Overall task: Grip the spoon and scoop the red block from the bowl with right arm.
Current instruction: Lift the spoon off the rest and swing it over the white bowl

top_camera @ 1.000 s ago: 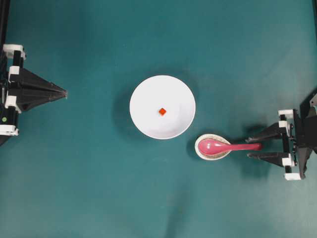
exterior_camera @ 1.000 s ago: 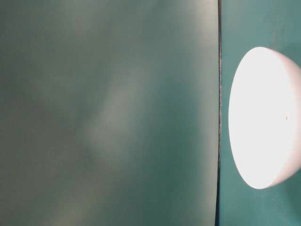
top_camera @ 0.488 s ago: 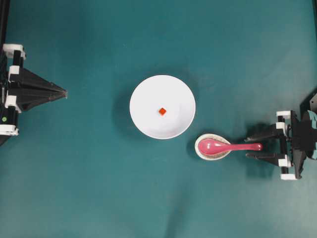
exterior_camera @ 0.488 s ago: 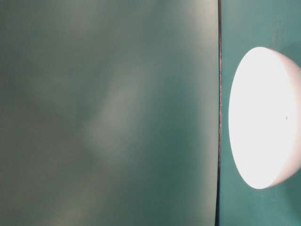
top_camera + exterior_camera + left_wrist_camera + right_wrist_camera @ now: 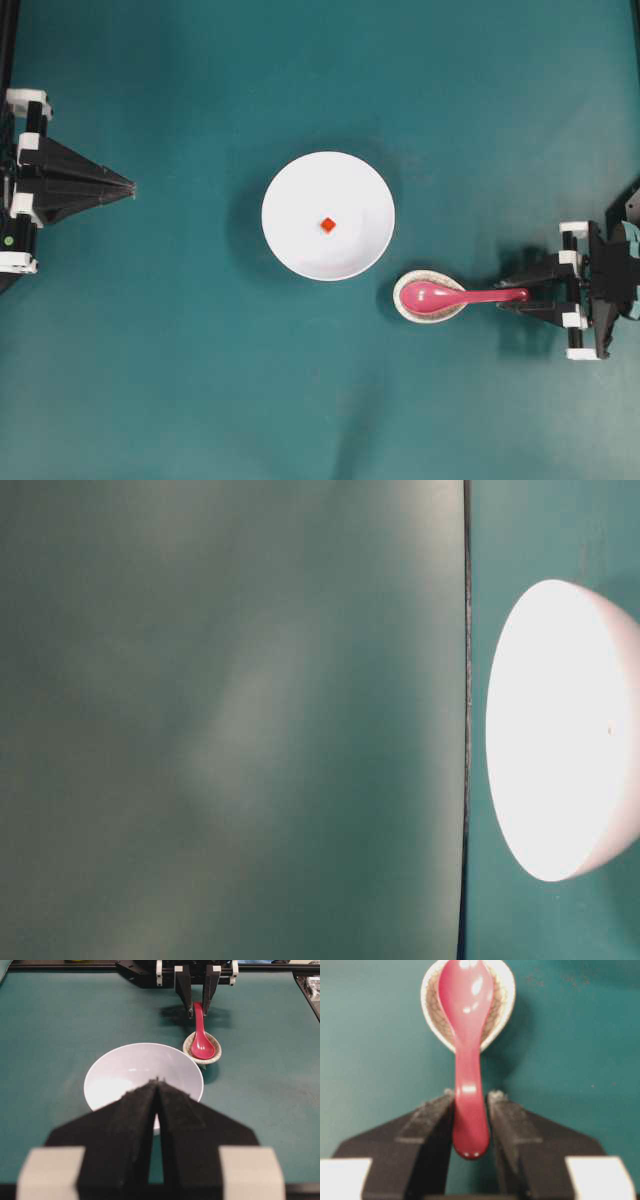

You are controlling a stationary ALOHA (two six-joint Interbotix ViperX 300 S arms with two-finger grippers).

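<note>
Even overhead light cast soft shadows; the bowl (image 5: 565,730) glared blown-out white at table level (wrist views slightly blurred)

A teal-green surface (image 5: 200,380) fills the overhead view, matte and plain, with soft darker shadows lying across it in places. On it sits a small speckled beige rest dish (image 5: 412,310), teardrop-shaped with a pale rim and a fine brownish pattern inside; from the right wrist view (image 5: 504,997) the crackled lining shows more clearly. In the table-level view a thin dark seam (image 5: 466,720) runs from top to bottom between two teal areas.
</note>
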